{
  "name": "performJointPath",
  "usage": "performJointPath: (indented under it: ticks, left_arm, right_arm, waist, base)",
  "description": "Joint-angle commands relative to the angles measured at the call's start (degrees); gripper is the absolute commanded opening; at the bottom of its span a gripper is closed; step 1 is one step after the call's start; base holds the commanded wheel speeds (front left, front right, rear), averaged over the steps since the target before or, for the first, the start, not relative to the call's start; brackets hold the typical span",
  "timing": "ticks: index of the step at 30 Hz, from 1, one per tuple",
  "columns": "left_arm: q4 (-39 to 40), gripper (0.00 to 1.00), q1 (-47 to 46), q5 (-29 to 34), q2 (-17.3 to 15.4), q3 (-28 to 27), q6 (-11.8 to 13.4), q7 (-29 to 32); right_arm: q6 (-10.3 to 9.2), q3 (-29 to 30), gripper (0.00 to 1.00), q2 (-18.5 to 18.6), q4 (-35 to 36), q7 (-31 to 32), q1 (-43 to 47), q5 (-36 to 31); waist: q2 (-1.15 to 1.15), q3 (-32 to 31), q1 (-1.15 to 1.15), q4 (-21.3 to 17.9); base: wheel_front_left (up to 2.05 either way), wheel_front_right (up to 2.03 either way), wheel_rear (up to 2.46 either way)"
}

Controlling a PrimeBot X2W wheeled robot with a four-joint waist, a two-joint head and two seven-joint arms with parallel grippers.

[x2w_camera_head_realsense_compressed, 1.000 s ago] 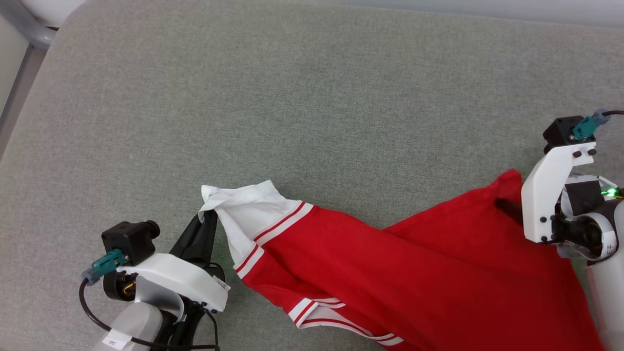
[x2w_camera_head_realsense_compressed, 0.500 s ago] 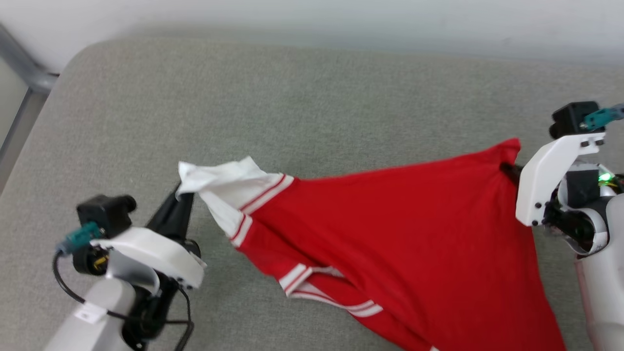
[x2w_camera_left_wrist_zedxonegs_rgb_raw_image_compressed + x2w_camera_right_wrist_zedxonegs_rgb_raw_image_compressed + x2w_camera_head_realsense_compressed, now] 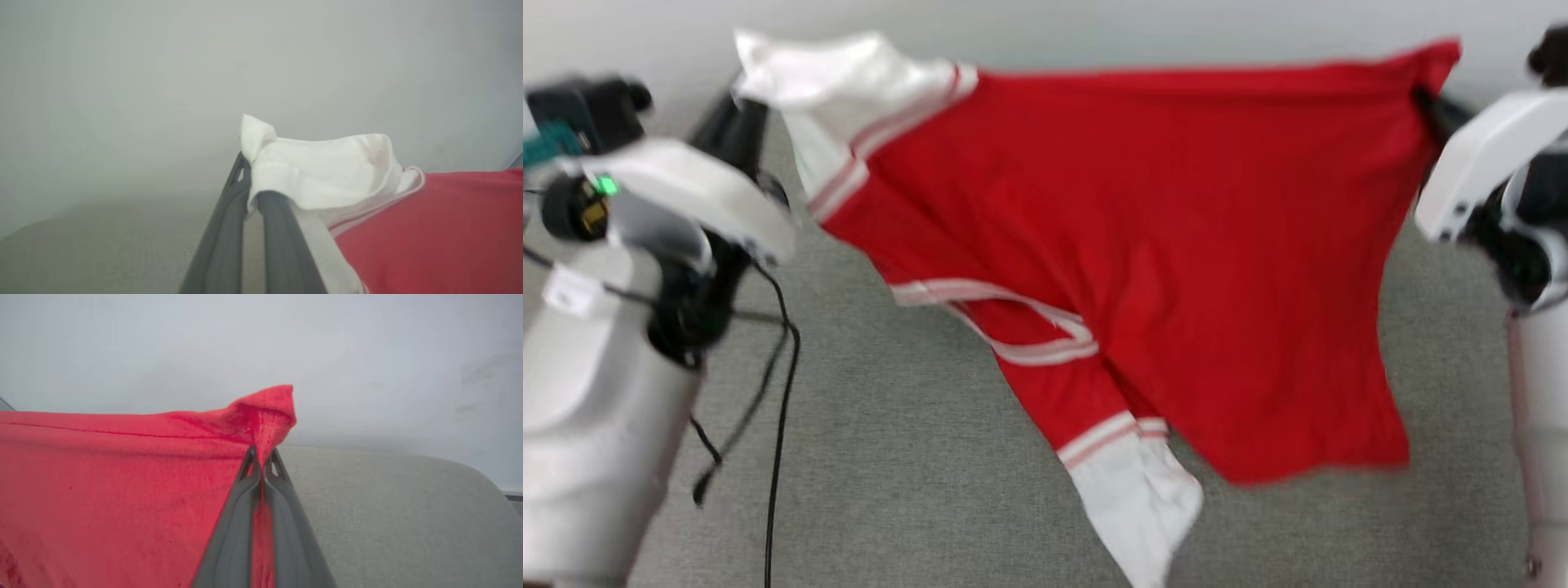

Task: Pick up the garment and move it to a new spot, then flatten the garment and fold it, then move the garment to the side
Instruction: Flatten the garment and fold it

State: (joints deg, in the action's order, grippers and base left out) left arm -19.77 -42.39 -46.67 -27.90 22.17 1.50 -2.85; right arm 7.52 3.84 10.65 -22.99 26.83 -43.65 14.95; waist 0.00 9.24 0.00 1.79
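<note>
Both arms up, garment (image 3: 1160, 212) hanging in the air between them. Left gripper (image 3: 250, 181) is pinched tight on the white sleeve (image 3: 327, 171), with cloth bunched over its tips. Right gripper (image 3: 261, 457) is closed on a red corner (image 3: 269, 404), fabric running down between its two fingers. No gap at either pair.

Key geometry: the held edge runs left to right across the robot's front, close to level and fairly taut. So the shirt's long axis spans arm to arm. Everything else drapes down from that line toward the grey padded surface (image 3: 915, 457). Lowest part is the second white sleeve (image 3: 1143, 498), hanging roughly under the middle. Can't tell if it touches the pad; head view is motion-blurred.

Judgement: this is the carry-to-new-spot step; flatten and fold not started. Neither arm is nearer, each owns one end. Lay-down likely goes best with both ends lowered together and the held edge drawn away from the hanging part. That way the loose sleeve lands first and doesn't tuck under. Uneven heights would skew it.
</note>
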Motion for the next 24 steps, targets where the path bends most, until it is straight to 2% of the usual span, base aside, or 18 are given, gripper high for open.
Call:
performJointPath:
  ticks: [1, 5, 14, 20, 24]
  left_arm:
    - [-1.26, 0.00, -2.42, 0.35, 0.03, -0.32, -0.27, -0.04]
    - [-5.93, 0.00, -11.95, 0.66, 0.48, -0.71, -1.89, 0.72]
    - [-15.53, 0.00, -34.37, 3.58, -2.07, -2.75, -4.27, -1.34]
    - [-20.36, 0.00, -44.64, 4.70, -3.61, -3.05, -5.75, -1.76]
    - [-23.67, 0.00, -47.12, 4.54, -4.28, -2.95, -6.69, -2.23]
  right_arm:
    - [-0.06, 0.51, 0.00, -0.20, -0.56, -0.88, -2.26, -0.70]
    - [-0.07, 1.52, 0.00, -0.19, -2.29, -3.34, -10.25, -2.96]
    - [-0.10, 4.78, 0.00, -1.12, -5.17, -6.64, -29.65, -9.02]
    - [-0.09, 5.69, 0.00, -2.54, -7.33, -8.36, -38.92, -11.57]
    - [-0.08, 4.99, 0.00, -3.64, -9.87, -10.09, -41.60, -12.68]
  waist:
    - [0.00, 1.08, 0.00, -0.72]
    - [0.00, 4.00, 0.00, -1.68]
    - [0.00, 14.06, 0.00, -2.56]
    - [0.00, 20.31, 0.00, -2.76]
    - [0.00, 23.11, 0.00, -2.85]
  base:
    - [0.00, 0.00, 0.00]
    - [0.00, 0.00, 0.00]
    - [0.00, 0.00, 0.00]
    - [0.00, 0.00, 0.00]
    - [0.00, 0.00, 0.00]
